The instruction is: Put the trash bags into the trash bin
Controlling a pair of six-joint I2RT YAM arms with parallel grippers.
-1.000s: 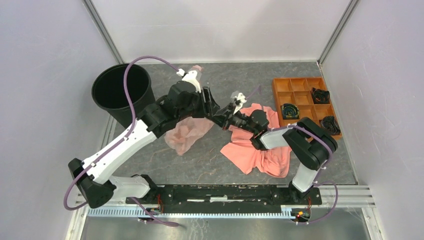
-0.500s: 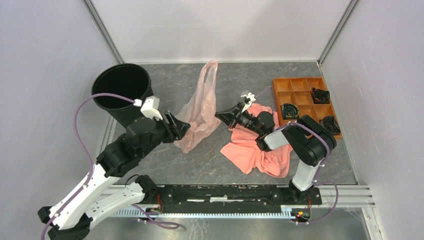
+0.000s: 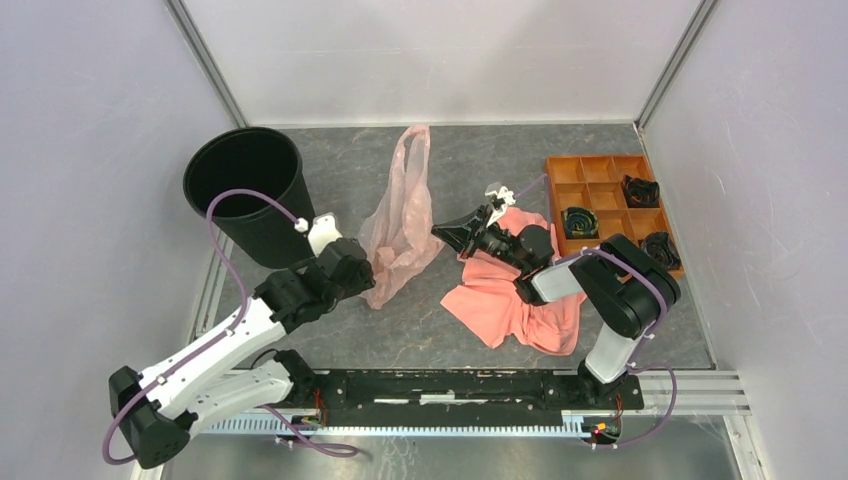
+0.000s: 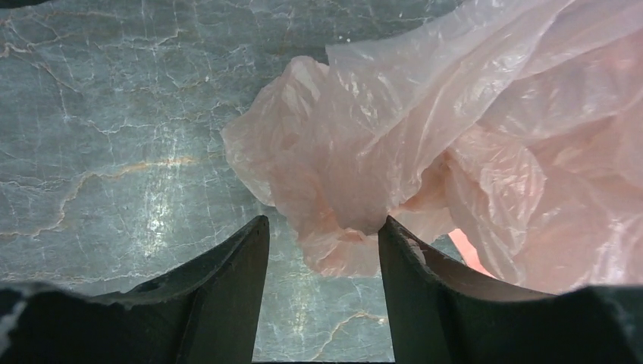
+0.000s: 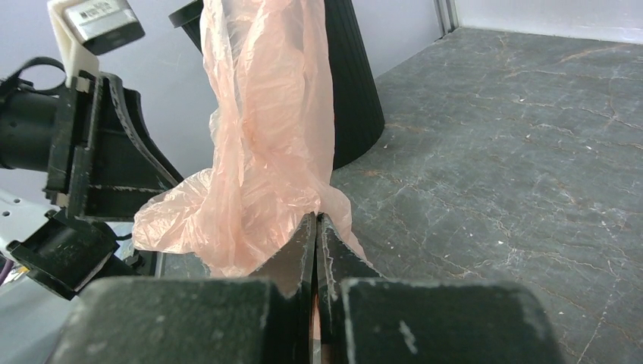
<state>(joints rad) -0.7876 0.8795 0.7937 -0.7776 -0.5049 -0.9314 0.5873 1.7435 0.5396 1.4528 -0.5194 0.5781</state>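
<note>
Grey marbled surface [image 3: 480, 160], white-walled cell. Pale pink trash bag [image 3: 400, 225] is held up above it by my right tool, between the black trash bin [image 3: 245, 190] and a coral cloth [image 3: 510, 300], with its handles toward the back wall. None of it is in the bin.

My right tool [image 5: 315, 224] is pressed shut with a sliver of bag film between its fingers; I judge it is anchoring that edge. My left tool [image 4: 324, 224] gapes wide, straddling the bag's crumpled near lobe but not gripping it.

Reading: one side is held up so the other can gather the bag and lift it binward.
</note>
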